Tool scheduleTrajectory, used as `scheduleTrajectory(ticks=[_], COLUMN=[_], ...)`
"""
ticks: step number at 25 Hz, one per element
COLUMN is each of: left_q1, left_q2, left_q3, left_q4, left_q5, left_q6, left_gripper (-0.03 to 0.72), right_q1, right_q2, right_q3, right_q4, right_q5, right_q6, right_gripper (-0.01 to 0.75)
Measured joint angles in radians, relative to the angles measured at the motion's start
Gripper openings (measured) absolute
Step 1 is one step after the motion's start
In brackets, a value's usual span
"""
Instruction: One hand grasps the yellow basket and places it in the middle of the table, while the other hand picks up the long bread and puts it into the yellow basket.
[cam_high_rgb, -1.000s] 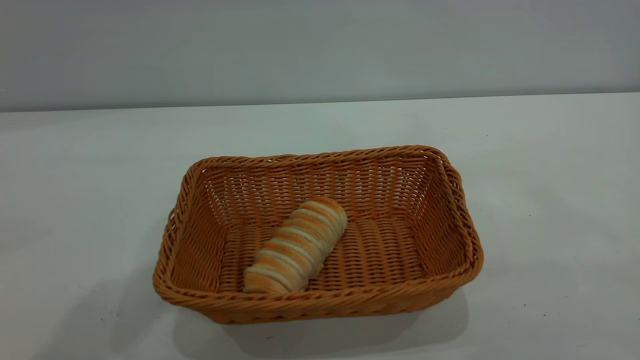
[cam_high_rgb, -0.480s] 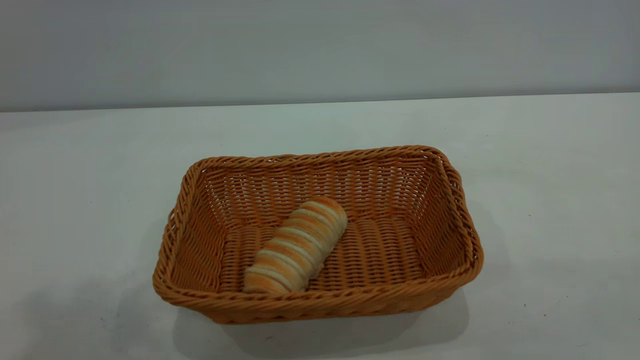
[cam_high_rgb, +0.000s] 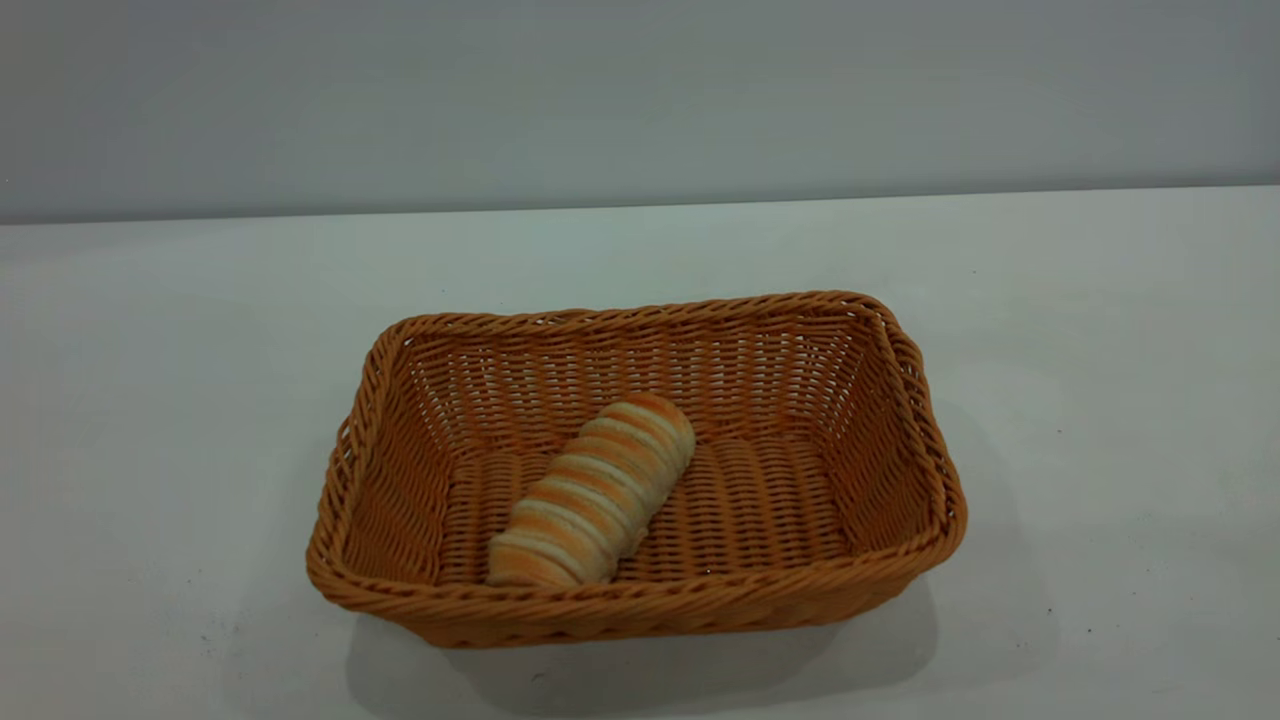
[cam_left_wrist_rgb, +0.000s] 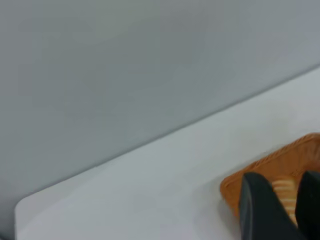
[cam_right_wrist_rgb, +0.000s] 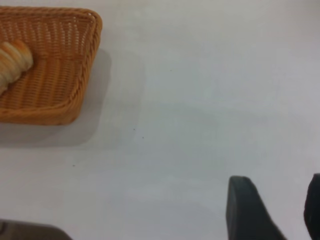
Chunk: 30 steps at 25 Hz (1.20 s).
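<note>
Long bread (cam_high_rgb: 592, 492) lies diagonal, 7-to-1 o'clock, in yellow basket (cam_high_rgb: 905, 400) mid-surface (cam_high_rgb: 1100, 330): task looks done. Left gripper (cam_left_wrist_rgb: 282, 210) & right gripper (cam_right_wrist_rgb: 272, 210) clear of it, fingers apart, empty.

I am seeing the yellow basket (cam_high_rgb: 905, 400) showing rough woven wicker, the long bread (cam_high_rgb: 590, 495) looking soft and matt, and the bench (cam_high_rgb: 150, 400) looking smooth, matt white.

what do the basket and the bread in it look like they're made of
The yellow basket looks like woven wicker or a plastic imitation: orange-tan strands, open weave, braided rim, slight sheen. The long bread has a matte, cream surface with golden-orange ridges; real loaf or foam replica cannot be told.
</note>
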<state>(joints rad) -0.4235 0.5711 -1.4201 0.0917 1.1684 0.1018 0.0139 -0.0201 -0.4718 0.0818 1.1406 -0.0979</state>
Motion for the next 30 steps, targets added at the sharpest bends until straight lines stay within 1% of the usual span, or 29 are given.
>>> scheduleTrajectory(ticks=[6, 9, 12, 15, 19, 25, 27, 30], left_q1=[0.0, 0.0, 0.013, 0.063, 0.162, 0.283, 0.327, 0.382], left_q2=[-0.337, -0.431, -0.454, -0.454, -0.464, -0.564, -0.587, -0.594], left_q3=[0.295, 0.422, 0.484, 0.494, 0.514, 0.683, 0.727, 0.753], left_q4=[-0.092, -0.136, -0.153, -0.162, -0.191, -0.33, -0.355, -0.37], left_q5=[0.0, 0.0, 0.0, 0.0, 0.0, -0.004, -0.004, -0.004], left_q6=[-0.044, -0.054, -0.056, 0.003, 0.095, 0.161, 0.191, 0.235], left_gripper=[0.235, 0.235, 0.235, 0.235, 0.235, 0.235, 0.235, 0.235], right_q1=[0.0, 0.0, 0.0, 0.0, 0.0, 0.0, 0.0, 0.0], right_q2=[0.0, 0.0, 0.0, 0.0, 0.0, 0.0, 0.0, 0.0], right_q3=[0.0, 0.0, 0.0, 0.0, 0.0, 0.0, 0.0, 0.0], right_q4=[0.0, 0.0, 0.0, 0.0, 0.0, 0.0, 0.0, 0.0], right_q5=[0.0, 0.0, 0.0, 0.0, 0.0, 0.0, 0.0, 0.0], right_q6=[0.0, 0.0, 0.0, 0.0, 0.0, 0.0, 0.0, 0.0], right_gripper=[0.325, 0.325, 0.325, 0.325, 0.325, 0.325, 0.325, 0.325])
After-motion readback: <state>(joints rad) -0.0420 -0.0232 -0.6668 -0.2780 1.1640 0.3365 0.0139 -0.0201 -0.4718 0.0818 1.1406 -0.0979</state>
